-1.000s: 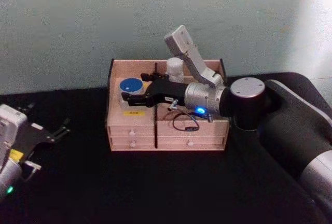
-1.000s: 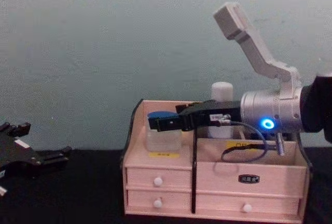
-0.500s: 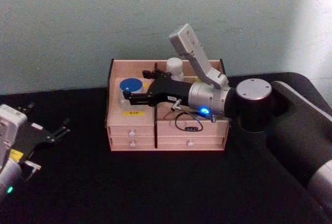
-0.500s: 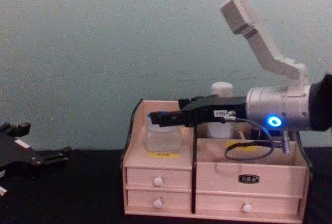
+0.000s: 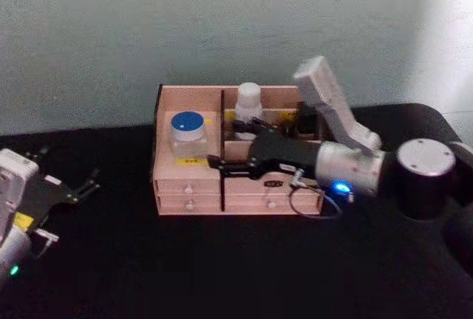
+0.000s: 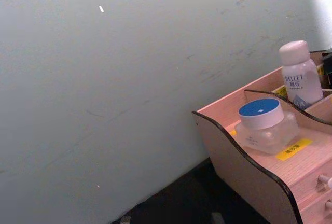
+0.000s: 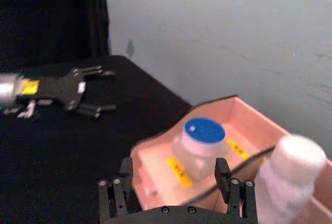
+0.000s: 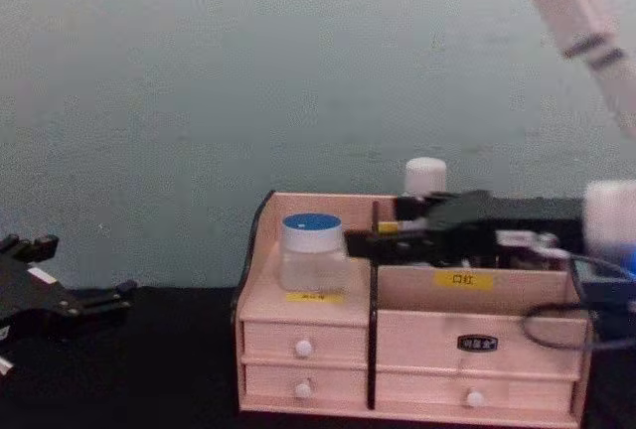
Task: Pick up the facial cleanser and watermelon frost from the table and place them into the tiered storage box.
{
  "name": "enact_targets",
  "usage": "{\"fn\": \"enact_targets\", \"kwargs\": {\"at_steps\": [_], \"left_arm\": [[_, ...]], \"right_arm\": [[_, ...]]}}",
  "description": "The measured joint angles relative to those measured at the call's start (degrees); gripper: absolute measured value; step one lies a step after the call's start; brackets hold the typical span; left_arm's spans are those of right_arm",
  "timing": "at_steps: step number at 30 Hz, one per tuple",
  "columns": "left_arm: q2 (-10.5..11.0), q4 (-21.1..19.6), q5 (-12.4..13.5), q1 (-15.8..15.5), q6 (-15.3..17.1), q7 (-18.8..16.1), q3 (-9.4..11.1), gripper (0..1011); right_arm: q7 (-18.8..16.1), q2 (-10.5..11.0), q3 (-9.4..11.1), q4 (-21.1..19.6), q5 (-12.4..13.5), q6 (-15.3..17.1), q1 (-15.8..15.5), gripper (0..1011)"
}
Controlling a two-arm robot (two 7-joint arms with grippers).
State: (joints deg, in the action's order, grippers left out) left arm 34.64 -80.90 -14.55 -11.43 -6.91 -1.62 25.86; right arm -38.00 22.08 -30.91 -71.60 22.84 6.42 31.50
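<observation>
Both items sit in the tiered storage box [image 5: 164,186]: blue-lid jar [image 5: 186,133] just ahead of the empty, spread right gripper [image 5: 222,162], white bottle [image 5: 248,103] beside it; left gripper [image 5: 83,186] parked, spread.

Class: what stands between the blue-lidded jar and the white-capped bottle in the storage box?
A dark upright divider of the tiered storage box separates the jar from the bottle, seen in the head view.

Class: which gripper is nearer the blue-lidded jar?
Right. The right gripper sits just beside the blue-lidded jar, over the storage box; the left gripper rests far off.
</observation>
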Motion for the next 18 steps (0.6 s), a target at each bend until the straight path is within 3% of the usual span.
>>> {"fn": "enact_targets", "kwargs": {"at_steps": [1,2,3,10,13,14,18], "left_arm": [[0.00,0.00,0.00,0.00,0.00,0.00,0.00,1001],[0.00,0.00,0.00,0.00,0.00,0.00,0.00,1001],[0.00,0.00,0.00,0.00,0.00,0.00,0.00,1001],[0.00,0.00,0.00,0.00,0.00,0.00,0.00,1001],[0.00,0.00,0.00,0.00,0.00,0.00,0.00,1001],[0.00,0.00,0.00,0.00,0.00,0.00,0.00,1001],[0.00,0.00,0.00,0.00,0.00,0.00,0.00,1001]], "right_arm": [[-0.18,1.63,0.29,-1.97,0.50,-0.06,-1.37,1003],[-0.18,1.63,0.29,-1.97,0.50,-0.06,-1.37,1003],[-0.24,4.16,0.96,-4.71,1.31,-0.09,-3.49,1003],[2.37,10.29,3.66,-10.39,2.15,-0.52,-8.60,1002],[7.20,12.70,6.52,-12.61,1.20,-1.02,-11.52,1002],[7.20,12.70,6.52,-12.61,1.20,-1.02,-11.52,1002],[15.62,12.57,11.13,-13.44,-0.33,-1.63,-14.26,1002]]}}
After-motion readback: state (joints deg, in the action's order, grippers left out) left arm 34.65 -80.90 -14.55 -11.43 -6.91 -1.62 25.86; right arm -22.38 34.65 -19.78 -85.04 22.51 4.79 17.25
